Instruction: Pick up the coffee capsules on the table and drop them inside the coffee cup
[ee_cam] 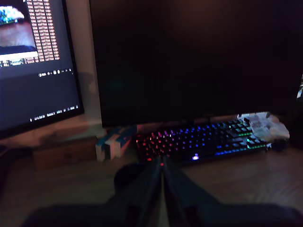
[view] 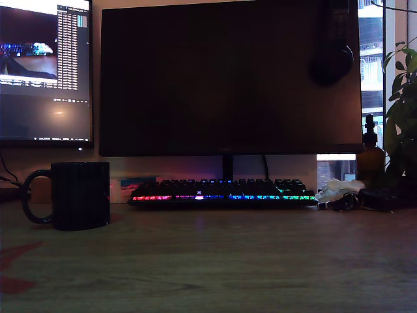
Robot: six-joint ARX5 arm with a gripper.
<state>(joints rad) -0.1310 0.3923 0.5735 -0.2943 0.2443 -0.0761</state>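
Observation:
The coffee cup (view: 80, 195), a black mug whose loop handle points to the exterior view's left, stands on the wood-grain table (view: 228, 261) at the exterior view's left. No coffee capsules show in either view. The arm is out of the exterior view. In the wrist view my gripper (ee_cam: 161, 165) is dark, and its two fingers (ee_cam: 152, 182) meet in a thin line, shut, with nothing visible between them. A dark rounded shape (ee_cam: 125, 176) sits just beside the fingers; it is too dim to identify.
A backlit keyboard (view: 221, 192) lies under a large dark monitor (view: 228, 78), with a lit second monitor (view: 44, 65) beside it. At the exterior view's right stand a brown bottle (view: 370, 156), a plant (view: 404, 98) and crumpled white material (view: 339, 189). A small box (ee_cam: 113, 142) sits by the keyboard.

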